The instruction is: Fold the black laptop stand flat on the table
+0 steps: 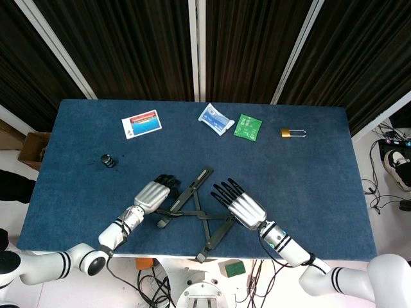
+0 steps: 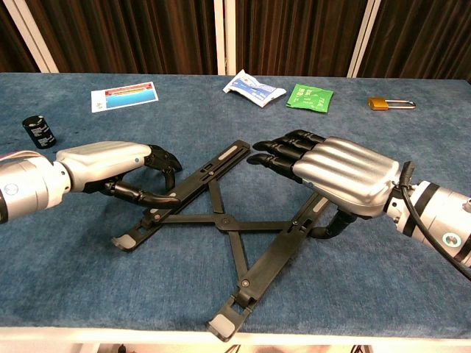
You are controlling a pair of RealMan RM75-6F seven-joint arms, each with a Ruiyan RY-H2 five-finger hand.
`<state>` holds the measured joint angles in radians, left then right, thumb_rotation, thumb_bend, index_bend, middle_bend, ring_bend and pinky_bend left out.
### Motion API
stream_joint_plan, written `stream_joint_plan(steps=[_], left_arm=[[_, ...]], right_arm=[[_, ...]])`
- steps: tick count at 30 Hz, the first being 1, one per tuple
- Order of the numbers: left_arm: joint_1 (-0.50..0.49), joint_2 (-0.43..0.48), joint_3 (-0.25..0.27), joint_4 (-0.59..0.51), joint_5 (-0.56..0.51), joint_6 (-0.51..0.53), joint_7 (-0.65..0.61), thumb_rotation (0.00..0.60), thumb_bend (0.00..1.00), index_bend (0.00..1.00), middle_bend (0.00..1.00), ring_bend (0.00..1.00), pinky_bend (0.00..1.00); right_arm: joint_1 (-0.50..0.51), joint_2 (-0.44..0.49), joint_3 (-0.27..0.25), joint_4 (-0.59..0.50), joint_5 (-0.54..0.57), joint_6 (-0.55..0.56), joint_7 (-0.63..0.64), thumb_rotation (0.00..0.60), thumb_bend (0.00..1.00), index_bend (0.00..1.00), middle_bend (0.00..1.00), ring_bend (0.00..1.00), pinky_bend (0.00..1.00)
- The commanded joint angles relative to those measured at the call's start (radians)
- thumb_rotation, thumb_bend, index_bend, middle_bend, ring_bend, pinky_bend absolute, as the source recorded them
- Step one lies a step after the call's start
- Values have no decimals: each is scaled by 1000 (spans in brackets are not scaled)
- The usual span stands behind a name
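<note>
The black laptop stand (image 1: 196,209) (image 2: 221,222) lies opened out in an X on the blue table (image 1: 308,179), near its front edge. My left hand (image 1: 153,194) (image 2: 110,170) is at the stand's left rail, with its curved fingers and thumb touching the rail from the outer side. My right hand (image 1: 242,206) (image 2: 340,173) hovers palm down over the right rail with fingers stretched out and apart. Its thumb reaches down beside that rail's outer edge, and the rail's far end is hidden under the hand. Neither hand grips anything.
Along the far side lie a red and blue card (image 1: 141,123) (image 2: 124,95), a white packet (image 1: 215,119) (image 2: 252,84), a green packet (image 1: 247,126) (image 2: 309,96) and a brass padlock (image 1: 292,133) (image 2: 388,104). A small black cylinder (image 1: 108,160) (image 2: 38,131) stands at the left.
</note>
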<state>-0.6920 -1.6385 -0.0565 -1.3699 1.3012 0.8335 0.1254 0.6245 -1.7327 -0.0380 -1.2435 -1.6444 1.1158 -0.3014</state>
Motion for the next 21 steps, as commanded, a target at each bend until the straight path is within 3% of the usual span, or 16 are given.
stream_joint_plan(steps=[1,21], left_arm=[[1,0,2,-13,-6,-10,-25,125,0,404,123,40,75],[-34,-17,-2,-51,43,-46,-142,126,0,417,118,40,74]], right_arm=[[0,-8,3,11,-7,8,10,600,83,0,0,0,0],[35,-148,59,168,-20,32,68,600,90,0,0,0,0]])
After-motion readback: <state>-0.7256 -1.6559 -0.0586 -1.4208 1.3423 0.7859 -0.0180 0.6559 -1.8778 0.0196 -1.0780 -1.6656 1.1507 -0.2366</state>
